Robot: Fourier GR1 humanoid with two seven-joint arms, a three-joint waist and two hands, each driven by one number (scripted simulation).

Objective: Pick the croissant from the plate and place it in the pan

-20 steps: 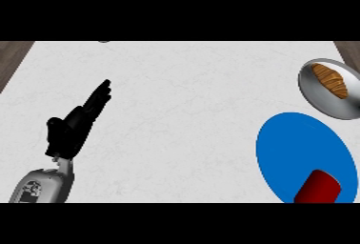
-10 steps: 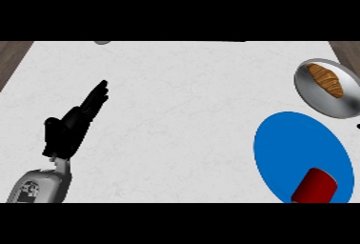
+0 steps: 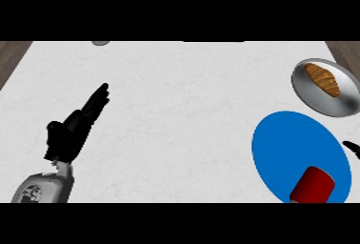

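Golden-brown croissant (image 3: 323, 79) lies on the grey round metal plate (image 3: 327, 106), upper right. The right hand (image 3: 351, 147), pose untellable, should come squarely over it. The left hand (image 3: 70, 133) rests, fingers straight

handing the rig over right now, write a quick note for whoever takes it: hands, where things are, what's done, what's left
Left hand: open, fingers straight, resting at the counter's left, holding nothing.
Right hand: only a black tip shows at the right edge; state unclear.
Brown croissant lies on the grey metal plate, far right.
Round blue pan holds only a dark red block at its near end.
Done: nothing yet; croissant is still on the plate.
Left: pick up the croissant and place it in the pan.
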